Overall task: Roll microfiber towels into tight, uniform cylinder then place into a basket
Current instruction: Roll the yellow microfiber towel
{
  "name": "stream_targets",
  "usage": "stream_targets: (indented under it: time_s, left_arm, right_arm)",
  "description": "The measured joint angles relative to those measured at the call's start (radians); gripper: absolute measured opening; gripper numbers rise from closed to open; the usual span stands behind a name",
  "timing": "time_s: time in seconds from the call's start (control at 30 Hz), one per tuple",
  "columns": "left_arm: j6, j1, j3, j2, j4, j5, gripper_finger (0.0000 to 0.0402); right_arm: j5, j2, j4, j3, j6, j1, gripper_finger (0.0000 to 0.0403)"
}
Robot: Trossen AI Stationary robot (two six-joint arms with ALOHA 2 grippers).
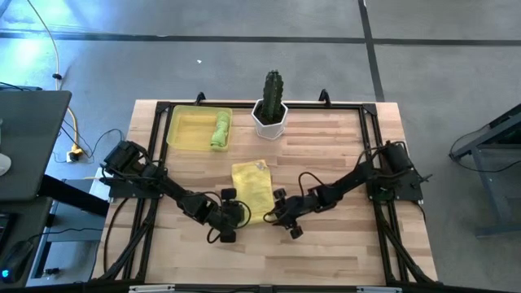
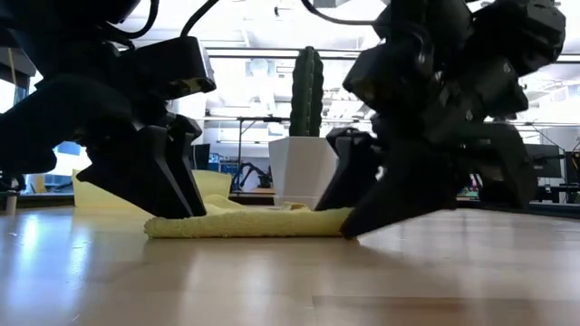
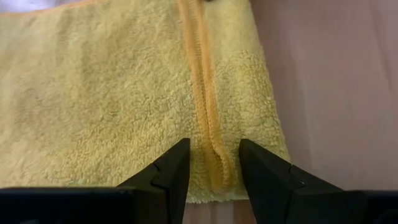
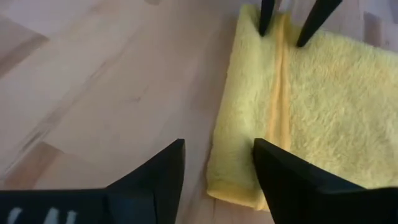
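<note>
Overhead, the pale yellow towel [image 1: 251,188] lies mid-tabletop, the green one [image 1: 221,130] rolled in the basket [image 1: 186,130] far left. Low down, it looks soft and limp. The left claw [image 3: 213,167] straddles its near hem, unclenched; the right claw [image 4: 219,167] hovers released at the folded edge, likely the best hold.

Two matte black jointed arms, looping black cables, left gripper [image 1: 229,218], right gripper [image 1: 282,218], tapered wedge fingers [image 3: 168,177]

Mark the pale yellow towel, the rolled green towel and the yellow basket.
pale yellow microfiber towel [image 1: 251,187], high view, flat middle.
rolled lime green towel [image 1: 220,130], high view, mid-roll.
translucent yellow plastic basket [image 1: 186,130], high view, bare floor.
</note>
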Motion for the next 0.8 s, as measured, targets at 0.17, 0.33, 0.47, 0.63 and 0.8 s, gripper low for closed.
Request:
stream_targets:
  time_s: [0.17, 0.33, 0.47, 0.63, 0.8]
  left_arm:
    - [0.001, 0.000, 0.000, 0.000, 0.005, 0.036, 0.0129]
    - [0.003, 0.000, 0.000, -0.002, 0.018, 0.045, 0.0129]
    - [0.050, 0.000, 0.012, -0.005, 0.034, 0.055, 0.0129]
    - [0.198, -0.002, 0.091, -0.005, 0.006, 0.057, 0.0129]
    - [0.240, -0.005, 0.198, -0.005, -0.088, 0.057, 0.0129]
  right_arm:
    - [0.003, 0.024, 0.005, 0.003, 0.058, -0.006, 0.0187]
    - [0.012, 0.025, -0.035, 0.007, 0.167, -0.020, 0.0155]
    - [0.023, 0.025, -0.049, 0.007, 0.210, -0.033, 0.0104]
    - [0.033, 0.026, -0.057, 0.005, 0.275, -0.053, 0.0026]
    - [-0.043, 0.027, -0.053, 0.004, 0.409, -0.086, 0.0013]
